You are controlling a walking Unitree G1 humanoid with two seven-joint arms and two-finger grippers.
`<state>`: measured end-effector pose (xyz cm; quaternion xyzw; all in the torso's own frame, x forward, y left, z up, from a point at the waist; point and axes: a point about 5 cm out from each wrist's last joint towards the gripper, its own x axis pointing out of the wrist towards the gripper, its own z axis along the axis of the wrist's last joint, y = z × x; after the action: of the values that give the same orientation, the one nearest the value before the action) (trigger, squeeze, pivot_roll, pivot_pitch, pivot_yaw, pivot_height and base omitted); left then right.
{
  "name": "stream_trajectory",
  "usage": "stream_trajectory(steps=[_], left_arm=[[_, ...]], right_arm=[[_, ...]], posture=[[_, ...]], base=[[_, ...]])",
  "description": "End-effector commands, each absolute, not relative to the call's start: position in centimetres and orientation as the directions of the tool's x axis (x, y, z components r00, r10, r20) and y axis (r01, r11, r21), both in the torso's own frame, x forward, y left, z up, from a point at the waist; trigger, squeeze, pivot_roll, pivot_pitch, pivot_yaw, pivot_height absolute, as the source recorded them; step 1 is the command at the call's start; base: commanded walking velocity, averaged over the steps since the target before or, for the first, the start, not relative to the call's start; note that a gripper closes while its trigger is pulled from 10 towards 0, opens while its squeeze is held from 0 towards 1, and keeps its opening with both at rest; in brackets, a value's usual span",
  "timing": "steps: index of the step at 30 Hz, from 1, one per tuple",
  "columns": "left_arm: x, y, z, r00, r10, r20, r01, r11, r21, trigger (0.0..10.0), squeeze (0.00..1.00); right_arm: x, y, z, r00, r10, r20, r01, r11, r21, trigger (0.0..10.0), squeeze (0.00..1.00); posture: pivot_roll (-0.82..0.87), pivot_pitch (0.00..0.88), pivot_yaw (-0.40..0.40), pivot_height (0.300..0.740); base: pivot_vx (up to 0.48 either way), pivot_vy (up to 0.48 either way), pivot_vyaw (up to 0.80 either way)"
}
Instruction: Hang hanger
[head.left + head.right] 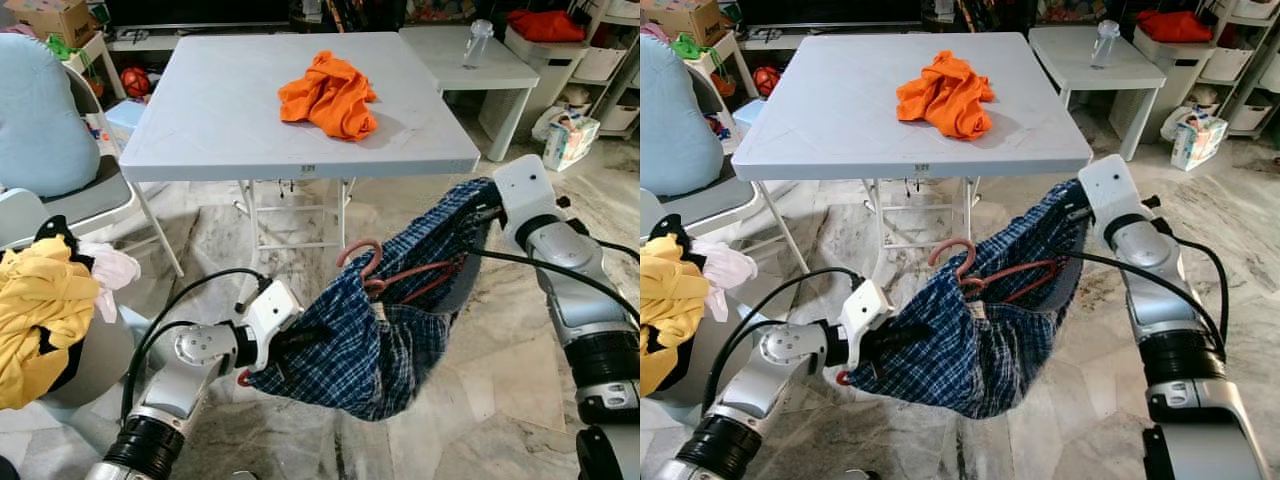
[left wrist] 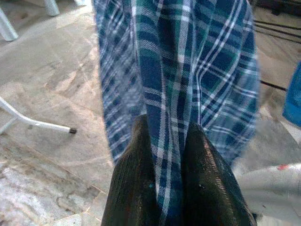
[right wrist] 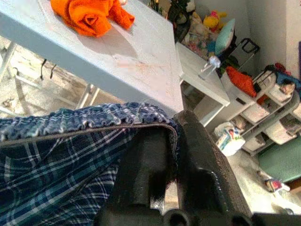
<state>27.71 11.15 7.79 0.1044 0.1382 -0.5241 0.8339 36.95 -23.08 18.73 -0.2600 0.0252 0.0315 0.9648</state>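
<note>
A blue plaid garment [image 1: 370,345] is held stretched between the two hands above the marble floor [image 1: 470,400], in front of a white folding table [image 1: 230,120]; it sags in the middle like a sling. The left hand [image 1: 275,345] is seen low on the robot's left, pinching one edge of the cloth; in the left wrist view its two black fingers [image 2: 136,183] are closed together with a fold of the plaid fabric clamped between them. The right hand [image 1: 487,212] is held higher on the right, just below the table's front corner; in the right wrist view its fingers [image 3: 197,165] are shut on the gathered, elastic-looking edge of the garment. A reddish-brown hanger [image 1: 395,278] is lodged inside the garment; its hook [image 1: 360,252] rises out of the opening near the middle, and its arms are seen running toward the right hand, partly wrapped by the cloth.

An orange cloth [image 1: 330,95] lies crumpled on the table, well apart from the hands. A clear plastic bottle [image 1: 478,42] stands on a smaller white side table [image 1: 500,72] behind to the right. A yellow garment [image 1: 35,310] is heaped at the left edge, beside a chair with a light blue cushion [image 1: 40,115].
</note>
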Motion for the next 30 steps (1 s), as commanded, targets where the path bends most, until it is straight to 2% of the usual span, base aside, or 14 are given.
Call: stream_trajectory(steps=[1,7,10,14,19,21,23,24,26,29,30], left_arm=[[27.3,11.0,8.2,0.380,-0.858,-0.346,0.920,0.390,0.043,0.0,0.00],[26.7,11.3,9.4,0.372,-0.864,-0.340,0.928,0.357,0.109,0.0,0.00],[26.4,11.9,10.2,0.383,-0.862,-0.334,0.924,0.365,0.116,0.0,0.00],[25.8,12.7,10.6,0.386,-0.854,-0.350,0.922,0.367,0.121,0.0,0.00],[25.5,13.9,10.1,0.400,-0.829,-0.390,0.915,0.382,0.127,0.0,0.00],[25.6,14.0,10.2,0.410,-0.830,-0.379,0.911,0.395,0.119,0.0,0.00],[25.8,13.9,10.5,0.417,-0.833,-0.363,0.907,0.407,0.107,0.0,0.00],[25.8,13.7,10.6,0.416,-0.836,-0.357,0.907,0.408,0.103,0.0,0.00],[26.0,13.3,10.9,0.411,-0.847,-0.338,0.910,0.407,0.086,0.0,0.00],[26.1,12.9,11.0,0.404,-0.855,-0.326,0.912,0.405,0.068,0.0,0.00],[26.1,12.7,10.9,0.389,-0.859,-0.332,0.918,0.392,0.063,0.0,0.00]], right_arm=[[37.4,-23.0,19.5,0.998,0.049,-0.039,-0.062,0.855,-0.515,0.0,0.00],[37.4,-23.2,18.0,0.996,0.043,-0.084,-0.084,0.815,-0.574,0.0,0.00],[37.3,-23.8,17.4,0.995,0.020,-0.100,-0.075,0.810,-0.582,0.0,0.00],[37.1,-24.3,17.0,0.995,0.011,-0.102,-0.075,0.757,-0.649,0.0,0.00],[37.1,-26.0,17.2,0.994,-0.051,-0.098,-0.025,0.760,-0.649,0.0,0.00],[37.0,-26.0,16.8,0.991,-0.043,-0.127,-0.050,0.763,-0.645,0.0,0.00],[36.6,-25.4,15.1,0.973,0.017,-0.229,-0.161,0.764,-0.625,6.2,0.00],[36.3,-24.7,14.1,0.954,0.082,-0.290,-0.252,0.744,-0.619,10.0,0.00],[35.5,-23.4,12.7,0.911,0.201,-0.362,-0.390,0.705,-0.592,10.0,0.00],[34.9,-22.8,12.4,0.878,0.282,-0.386,-0.466,0.684,-0.560,10.0,0.00],[34.6,-23.0,12.5,0.856,0.311,-0.413,-0.509,0.645,-0.570,10.0,1.00]], posture=[[0.05,0.044,-0.014,0.740],[0.06,0.047,-0.016,0.740],[0.07,0.049,-0.017,0.740],[0.07,0.051,-0.017,0.740],[0.07,0.052,-0.013,0.740],[0.07,0.052,-0.012,0.740],[0.07,0.052,-0.013,0.740],[0.07,0.052,-0.013,0.740],[0.07,0.051,-0.012,0.740],[0.07,0.050,-0.010,0.740],[0.07,0.051,-0.009,0.740]], base=[[0.000,0.000,0.00],[0.000,0.000,0.00],[0.000,0.000,0.00],[0.000,0.000,0.00],[0.000,0.000,0.00],[0.000,0.000,0.00],[0.000,0.000,0.00],[0.000,0.000,0.00],[0.000,0.000,0.00],[0.000,0.000,0.00],[0.000,0.000,0.00]])
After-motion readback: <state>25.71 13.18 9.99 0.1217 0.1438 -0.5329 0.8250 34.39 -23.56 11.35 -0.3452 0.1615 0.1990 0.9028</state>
